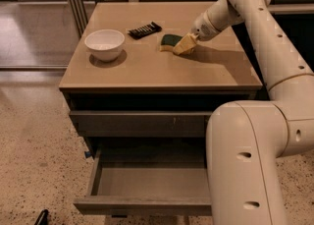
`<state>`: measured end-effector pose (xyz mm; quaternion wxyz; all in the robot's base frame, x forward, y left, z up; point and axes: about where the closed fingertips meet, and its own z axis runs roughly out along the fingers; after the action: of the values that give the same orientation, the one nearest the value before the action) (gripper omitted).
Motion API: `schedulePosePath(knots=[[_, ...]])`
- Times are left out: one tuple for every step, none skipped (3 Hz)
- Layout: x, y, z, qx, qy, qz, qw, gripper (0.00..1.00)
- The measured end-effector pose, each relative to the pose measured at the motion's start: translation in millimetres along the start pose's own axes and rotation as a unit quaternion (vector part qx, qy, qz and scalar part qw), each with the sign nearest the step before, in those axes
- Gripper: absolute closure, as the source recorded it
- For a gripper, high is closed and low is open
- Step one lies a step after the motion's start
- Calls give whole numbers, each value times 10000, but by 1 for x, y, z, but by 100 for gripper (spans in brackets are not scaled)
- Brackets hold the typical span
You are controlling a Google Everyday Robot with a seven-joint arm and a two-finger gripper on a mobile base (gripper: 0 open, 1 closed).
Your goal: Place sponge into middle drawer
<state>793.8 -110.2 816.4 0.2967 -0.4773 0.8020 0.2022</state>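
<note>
The end effector (185,45) sits at the right edge of the sponge (169,40), closed on it. Sponge lies flat, green face up, on the back-centre of the surface (147,74), just right of the black bar (144,30), well apart from the white bowl (104,43). Middle drawer (147,182) is pulled open below, nothing visible on its floor; closed drawer (140,123) sits above it.

Risks, as judgement:
- A shallow grip on soft foam could slip on lift, dropping the sponge onto the surface or the floor.
- A push instead of a pinch would shove the sponge left into the bar.
- On the way down, the carry must clear the surface's front edge and the closed drawer front; clipping either could knock the sponge loose.
- The robot's own lower arm link (245,170) hides the drawer's right side, so a release there may catch the side wall.

Open room: the front third of the surface is bare, and the drawer's left and centre give a wide drop zone.
</note>
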Motion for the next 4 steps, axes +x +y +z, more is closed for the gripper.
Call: schedulePosePath(knots=[[-18,12,-32,-4,-379,-306,9988,100],[-56,57,-110,136,-1177,-1041,9875,100],[-63,93,-173,497,-1795,-1263,9743,100],[-62,128,-216,860,-2363,-1036,9623,100]])
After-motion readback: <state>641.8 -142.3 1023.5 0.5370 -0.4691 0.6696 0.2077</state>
